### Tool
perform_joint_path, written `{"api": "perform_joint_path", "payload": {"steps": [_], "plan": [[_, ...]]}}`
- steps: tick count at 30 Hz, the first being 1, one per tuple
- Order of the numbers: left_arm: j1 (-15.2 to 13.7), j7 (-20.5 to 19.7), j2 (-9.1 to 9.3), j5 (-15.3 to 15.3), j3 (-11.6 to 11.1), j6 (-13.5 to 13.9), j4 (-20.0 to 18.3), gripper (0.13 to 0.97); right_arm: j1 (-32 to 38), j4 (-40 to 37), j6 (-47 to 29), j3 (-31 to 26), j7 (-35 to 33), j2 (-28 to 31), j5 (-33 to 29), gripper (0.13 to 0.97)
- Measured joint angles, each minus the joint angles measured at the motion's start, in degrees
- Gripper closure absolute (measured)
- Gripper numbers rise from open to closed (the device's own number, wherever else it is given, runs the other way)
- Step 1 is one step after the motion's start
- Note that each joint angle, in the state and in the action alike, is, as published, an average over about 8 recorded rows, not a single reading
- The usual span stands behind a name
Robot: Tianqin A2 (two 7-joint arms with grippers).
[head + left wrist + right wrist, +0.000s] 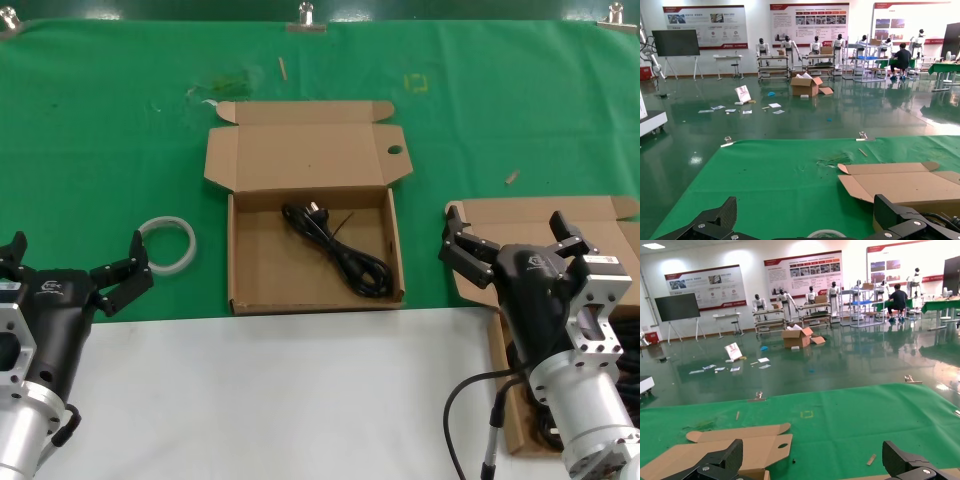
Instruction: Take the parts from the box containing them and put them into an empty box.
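A black coiled power cord (335, 250) lay diagonally in the holed brown cardboard box (242, 275) at frame centre. The right gripper (505, 238), jaws apart, hovered over the lower-right source box (500, 375); the left gripper (75, 268) stood spread, lower left.

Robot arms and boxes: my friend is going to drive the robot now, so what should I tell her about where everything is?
Left gripper: open, holding nothing, parked low at the robot's left, near the white tape ring.
Right gripper: open, holding nothing, hanging over the box on the right.
Middle box, whose lid flap has a small round hole: one black power cord already lies inside.
The box on the right is mostly hidden by the right arm. Dark cable shows at its edge, so more cords seem to be in there, but the number cannot be seen.
Done: one cord moved. Left: carry the rest into the middle box.
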Motion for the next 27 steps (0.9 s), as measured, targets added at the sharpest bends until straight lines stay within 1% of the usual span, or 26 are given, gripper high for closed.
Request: {"api": "perform_joint_path", "payload": {"steps": [27], "plan": [[0.0,0.0,0.0,0.0,0.0,0.0,0.0,0.132,0.0,0.0,0.0,0.0,0.0,0.0,0.0,0.129]]}}
